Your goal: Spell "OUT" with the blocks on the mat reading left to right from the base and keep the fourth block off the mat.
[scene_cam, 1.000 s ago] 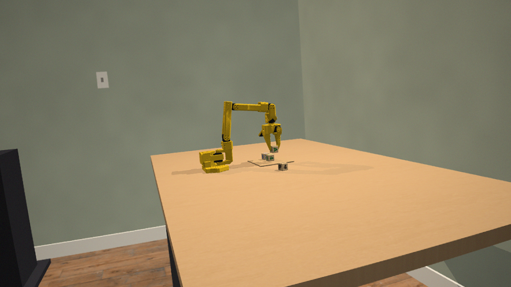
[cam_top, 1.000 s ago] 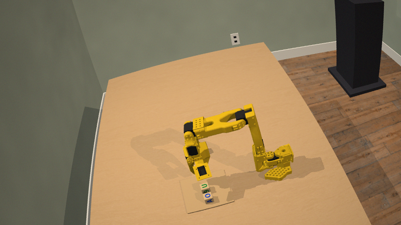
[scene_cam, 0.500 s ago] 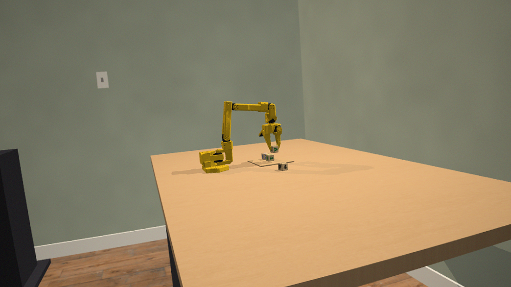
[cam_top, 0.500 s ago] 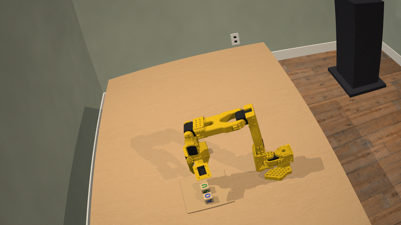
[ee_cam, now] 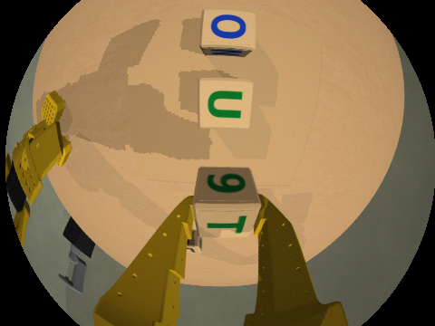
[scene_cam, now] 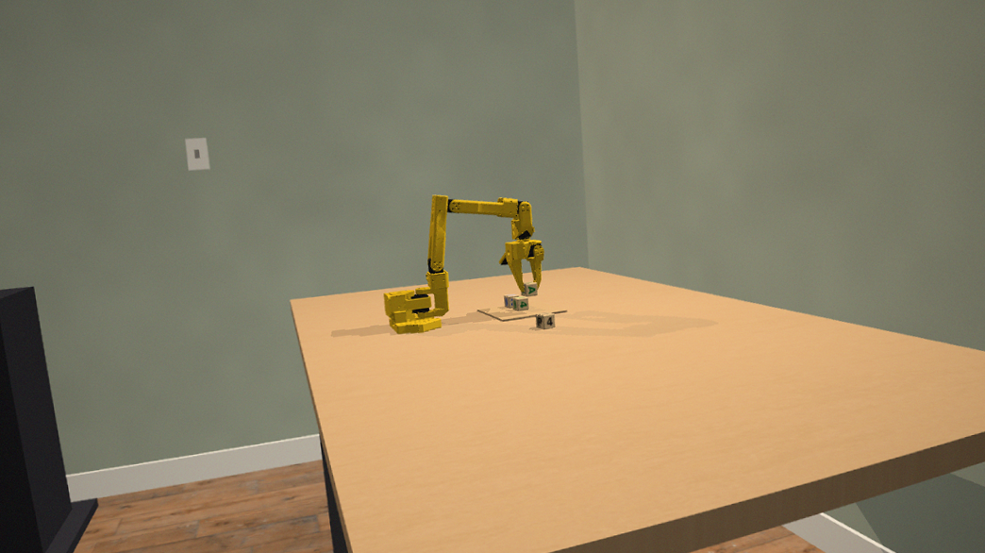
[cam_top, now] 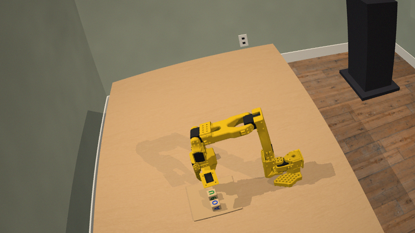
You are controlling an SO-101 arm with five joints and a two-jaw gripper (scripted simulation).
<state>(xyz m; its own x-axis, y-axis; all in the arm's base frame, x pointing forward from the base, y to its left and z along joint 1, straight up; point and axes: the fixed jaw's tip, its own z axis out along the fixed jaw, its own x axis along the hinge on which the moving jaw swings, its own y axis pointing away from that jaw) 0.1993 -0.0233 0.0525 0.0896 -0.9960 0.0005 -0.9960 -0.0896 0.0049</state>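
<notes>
Yellow fingers have the T block (scene_cam: 530, 290) (ee_cam: 231, 219) pinched between them, one on either side! That's the end effector (cam_top: 208, 180) (scene_cam: 531, 286) (ee_cam: 227, 209), closed on its block, which hangs in the air with T facing up and a dark 9 on the side turned toward the U block (cam_top: 211, 191) (scene_cam: 520, 303) (ee_cam: 226, 103). And look at the line-up on the mat (cam_top: 200, 207) (scene_cam: 502, 320) (ee_cam: 299, 109): in the top view, the U block lies flat, and just nearer sits the O block (cam_top: 215, 203) (scene_cam: 511, 301) (ee_cam: 228, 28), also flat, a gap showing between them in the wrist view. Seen from the base (cam_top: 287, 179) (scene_cam: 417, 326), O is on the left, U is to its right, both letters upright, and the T block is over on the far-right side of that pair, off the surface!

Out beyond the mat, the fourth block (scene_cam: 545, 321) (ee_cam: 196, 243) sits fully on the counter (cam_top: 219, 87) (scene_cam: 622, 394) (ee_cam: 362, 91), on the near side in the exterior view, showing a 4. The yellow arm (cam_top: 228, 129) (scene_cam: 480, 206) arches from the base and bends down to the end effector. What a picture: two letters down, one aloft!
</notes>
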